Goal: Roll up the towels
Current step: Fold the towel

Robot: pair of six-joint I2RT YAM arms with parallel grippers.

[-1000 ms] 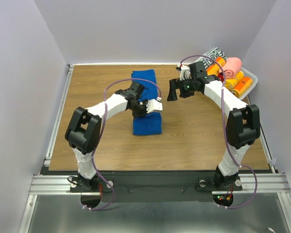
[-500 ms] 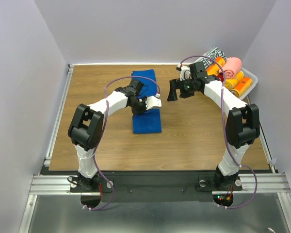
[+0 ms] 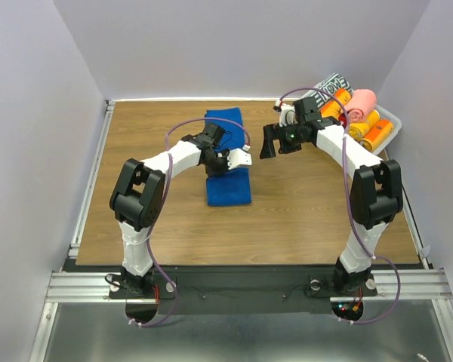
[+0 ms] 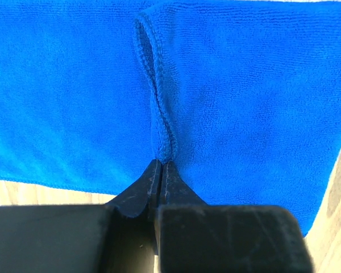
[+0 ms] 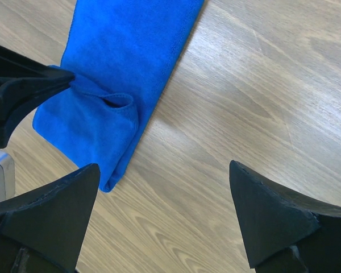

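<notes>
A royal blue towel [image 3: 229, 188] lies lengthwise on the wooden table, its near end folded over. My left gripper [image 3: 216, 166] sits over the towel's middle. In the left wrist view this gripper [image 4: 160, 164] is shut on the stitched hem of the blue towel [image 4: 244, 85], which stands up in a ridge. My right gripper [image 3: 269, 143] hovers open to the right of the towel. Only bare wood shows between the right gripper's [image 5: 163, 168] fingers, with the blue towel [image 5: 131, 51] to their left. A salmon pink towel [image 3: 362, 102] lies rolled in the bin.
A clear plastic bin [image 3: 390, 121] stands at the back right corner. It holds orange rolls [image 3: 371, 130] and a black-and-white patterned roll [image 3: 332, 83]. Grey walls enclose the table on three sides, and a metal rail [image 3: 90, 173] runs along the left edge.
My left gripper has moved slightly away from the arm bases, carrying the pinched hem with it, and the towel's near end lies flatter. The right arm has stayed put.
</notes>
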